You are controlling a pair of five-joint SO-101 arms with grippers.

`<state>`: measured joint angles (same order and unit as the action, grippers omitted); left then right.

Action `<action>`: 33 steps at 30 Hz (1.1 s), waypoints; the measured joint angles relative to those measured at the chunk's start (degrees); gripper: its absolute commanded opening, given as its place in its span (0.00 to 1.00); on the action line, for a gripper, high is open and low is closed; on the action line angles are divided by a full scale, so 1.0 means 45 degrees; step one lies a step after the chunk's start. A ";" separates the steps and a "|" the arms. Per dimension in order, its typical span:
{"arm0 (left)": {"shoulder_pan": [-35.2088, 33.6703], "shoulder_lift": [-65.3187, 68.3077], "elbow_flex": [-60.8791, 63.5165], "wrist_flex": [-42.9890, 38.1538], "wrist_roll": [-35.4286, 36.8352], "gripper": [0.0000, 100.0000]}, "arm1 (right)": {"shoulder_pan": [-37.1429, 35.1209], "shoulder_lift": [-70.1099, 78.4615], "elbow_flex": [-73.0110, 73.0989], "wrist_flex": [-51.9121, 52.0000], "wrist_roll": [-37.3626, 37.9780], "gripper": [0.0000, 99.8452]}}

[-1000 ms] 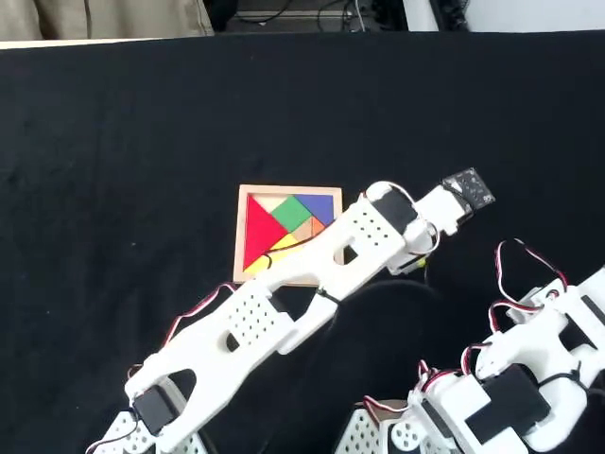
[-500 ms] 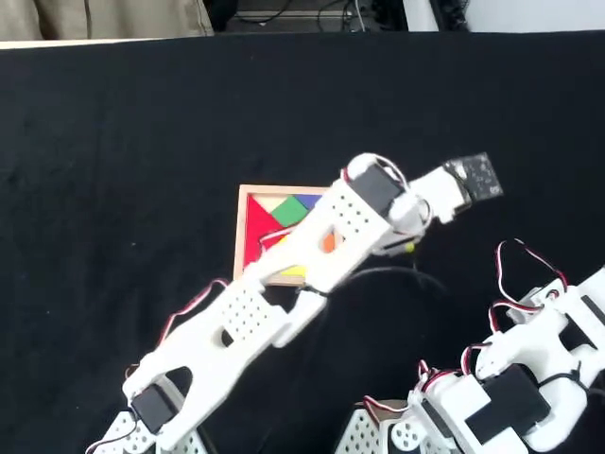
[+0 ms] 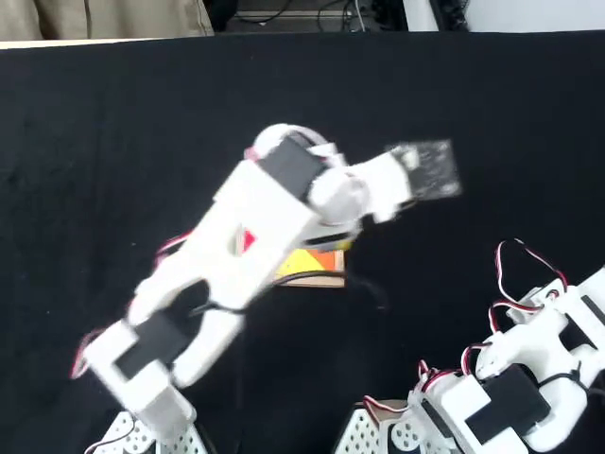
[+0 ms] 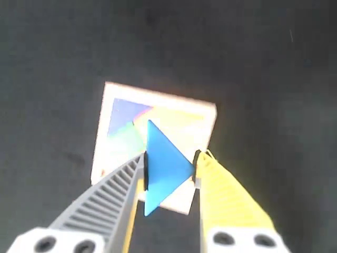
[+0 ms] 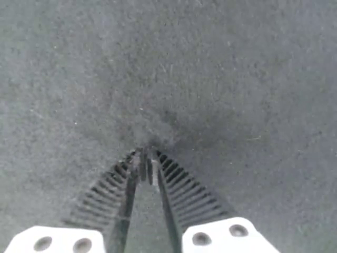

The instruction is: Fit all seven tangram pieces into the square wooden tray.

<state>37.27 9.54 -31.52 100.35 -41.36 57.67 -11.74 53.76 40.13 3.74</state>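
My left hand point(image 4: 169, 158) is clamped on a blue triangular tangram piece point(image 4: 162, 168), pinched by its edges between the grey finger and the yellow one. In the left wrist view it hangs at mid-frame, right over the square wooden tray point(image 4: 209, 126) and, by the look of it, clear of the tray. I judge this to be the carry-and-place step: the triangle is over the tray but not yet set in. The next move calls for finding the open gap, turning the triangle so its long side matches it, and coming down level — a tilted corner could catch on a neighbour or on the rim. The trouble is that I can't see the gap. The tray's fill is washed out beneath me: a violet piece point(image 4: 125, 110), a green piece point(image 4: 126, 139) and a pale yellow area point(image 4: 179, 118), with the triangle covering the rest. In the high view my left arm point(image 3: 255, 222) lies across the tray at centre frame, leaving a sliver of a red piece point(image 3: 248, 241) and bits of a yellow piece point(image 3: 304, 263) and an orange piece point(image 3: 328, 261) by the lower rim, so I can't count what is seated. My right hand point(image 5: 147, 162) is closed on nothing, fingertips together just over the black counter point(image 5: 221, 74).
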 measured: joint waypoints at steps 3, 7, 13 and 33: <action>-0.1055 -0.1973 0.3263 -0.1055 -0.1582 0.18 | 0.0000 0.0000 0.0000 0.0000 0.0000 0.01; -0.2852 -0.2618 0.6857 -0.3204 -0.3302 0.20 | 0.0000 0.0000 0.0000 0.0000 0.0000 0.01; -0.4298 -0.2403 0.9846 -0.7131 -0.4611 0.20 | -0.0234 0.0000 0.0000 0.0000 0.0000 0.01; -0.6388 -0.5392 1.3597 -0.9455 -0.2071 0.20 | -0.0274 0.0000 0.0000 0.0000 0.0176 0.01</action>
<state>8.53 -14.73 29.67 57.80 -50.68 56.44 -11.74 53.76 40.13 4.53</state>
